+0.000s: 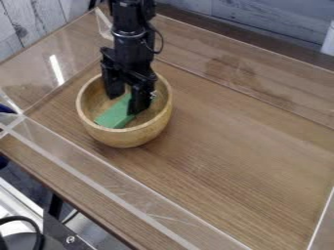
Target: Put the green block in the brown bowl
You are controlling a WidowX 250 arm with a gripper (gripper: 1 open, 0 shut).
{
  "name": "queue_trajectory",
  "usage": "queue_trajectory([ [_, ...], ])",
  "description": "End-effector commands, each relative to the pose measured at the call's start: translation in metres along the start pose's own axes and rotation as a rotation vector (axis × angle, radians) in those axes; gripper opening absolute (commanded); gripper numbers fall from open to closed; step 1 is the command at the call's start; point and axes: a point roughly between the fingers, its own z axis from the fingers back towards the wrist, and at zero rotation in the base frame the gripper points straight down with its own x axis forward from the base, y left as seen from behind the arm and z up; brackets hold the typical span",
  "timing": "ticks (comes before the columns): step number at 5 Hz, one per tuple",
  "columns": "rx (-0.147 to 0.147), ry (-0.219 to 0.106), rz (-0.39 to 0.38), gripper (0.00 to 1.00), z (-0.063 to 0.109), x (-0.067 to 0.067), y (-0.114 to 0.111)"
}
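The brown bowl (141, 130) sits on the left part of the wooden table. Inside it lies the green block (113, 115), resting on the bowl's floor and leaning toward the far wall. My gripper (127, 92) points straight down into the bowl, its black fingers (143, 96) standing apart on either side of the block's upper end. The jaws are open and do not clamp the block. The block's far end is hidden behind the fingers.
The wooden tabletop (235, 137) stretches to the right of the bowl. A clear plastic edge strip (92, 174) runs along the table's near-left side. A pale plank wall (26, 24) stands at the back left.
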Motion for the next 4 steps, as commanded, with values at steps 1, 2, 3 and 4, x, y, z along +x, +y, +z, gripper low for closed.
queue_trajectory([
  [1, 0.038, -0.054, 0.006, 1.00, 0.014, 0.016, 0.004],
  [2, 0.036, -0.059, 0.014, 1.00, 0.011, 0.016, -0.001],
  [3, 0.034, -0.066, 0.023, 1.00, 0.008, 0.015, -0.005],
  [4, 0.024, -0.062, 0.022, 1.00, 0.002, 0.015, -0.006],
])
